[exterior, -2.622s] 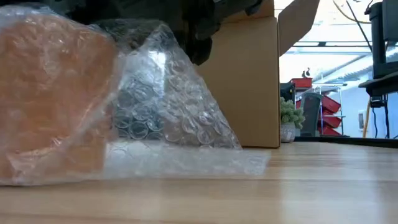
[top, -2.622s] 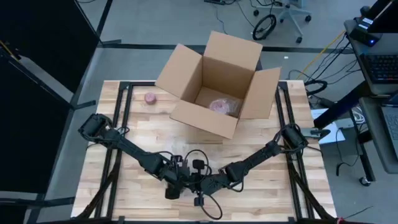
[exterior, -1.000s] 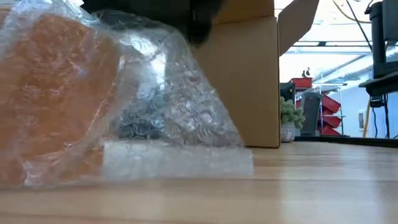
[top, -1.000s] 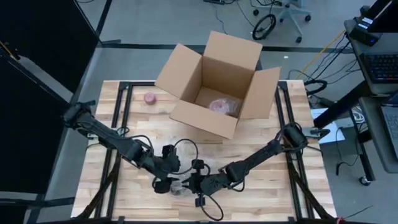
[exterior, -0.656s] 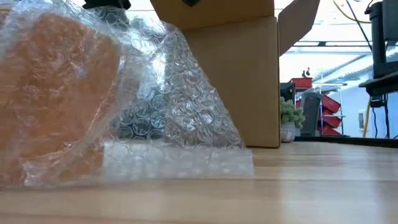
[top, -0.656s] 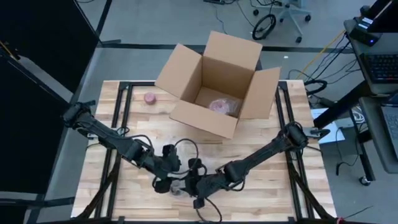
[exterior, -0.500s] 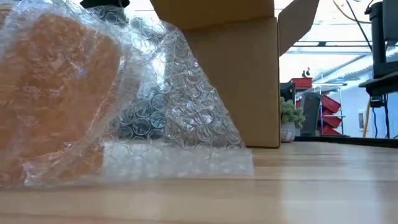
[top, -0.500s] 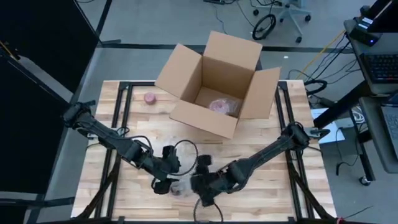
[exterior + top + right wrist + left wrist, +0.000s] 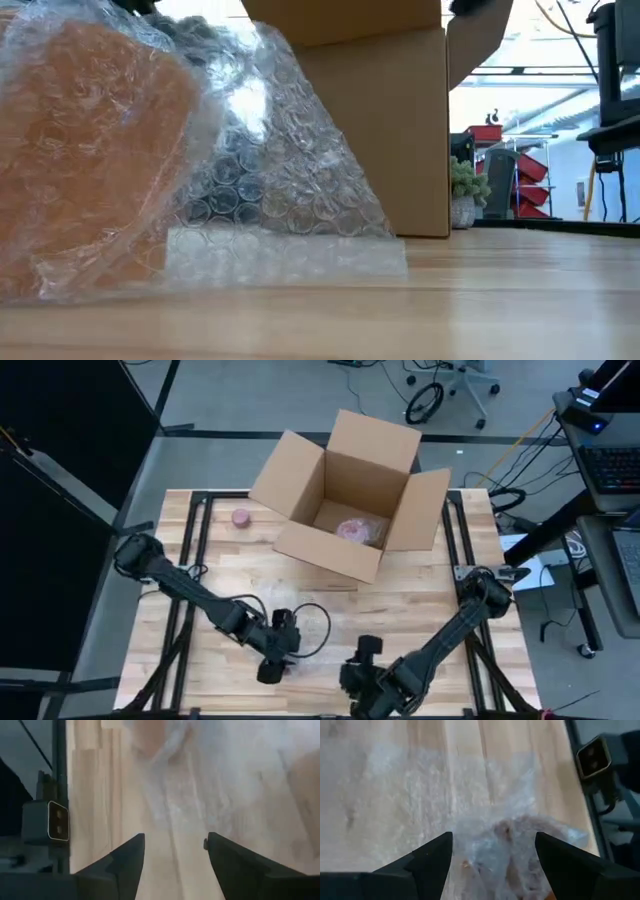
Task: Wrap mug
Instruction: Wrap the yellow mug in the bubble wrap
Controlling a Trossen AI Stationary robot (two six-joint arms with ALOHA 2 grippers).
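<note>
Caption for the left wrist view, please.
Open left gripper poised over the bubble-wrapped mug on the wooden table.

An open cardboard box [image 9: 345,495] stands at the table's [image 9: 440,610] far middle, with a wrapped bundle [image 9: 355,530] inside. A small round item [image 9: 241,517] lies left of it. The bubble-wrapped mug [image 9: 90,150] sits near the front edge.

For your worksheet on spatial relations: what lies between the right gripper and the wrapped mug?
In the right wrist view, only bare table and a skirt of bubble wrap separate the open right gripper from the mug.
</note>
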